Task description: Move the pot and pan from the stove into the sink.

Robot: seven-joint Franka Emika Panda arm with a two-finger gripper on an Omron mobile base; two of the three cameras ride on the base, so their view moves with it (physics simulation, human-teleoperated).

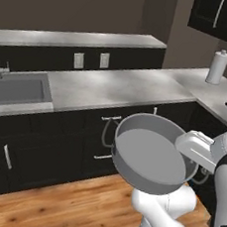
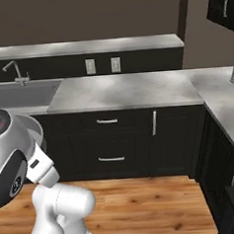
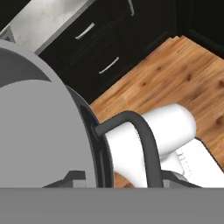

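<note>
You are mid-carry: the pot (image 1: pixel 150 154) hangs tilted in the air over the wood floor (image 1: pixel 50 208), in front of the dark cabinets and well right of the sink (image 1: pixel 16 90). The fingers (image 3: pixel 78 177) pinch its rim. Next, swing it left, over the worktop (image 1: pixel 113 88), to the basin.

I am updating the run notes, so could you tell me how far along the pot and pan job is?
Nothing looks finished: the sink holds no cookware. In hand: the pot is lifted off the stove, tilted, carried in the air before the dark cabinets, the jaws on its rim. Left: put it in the sink; then the pan.
</note>
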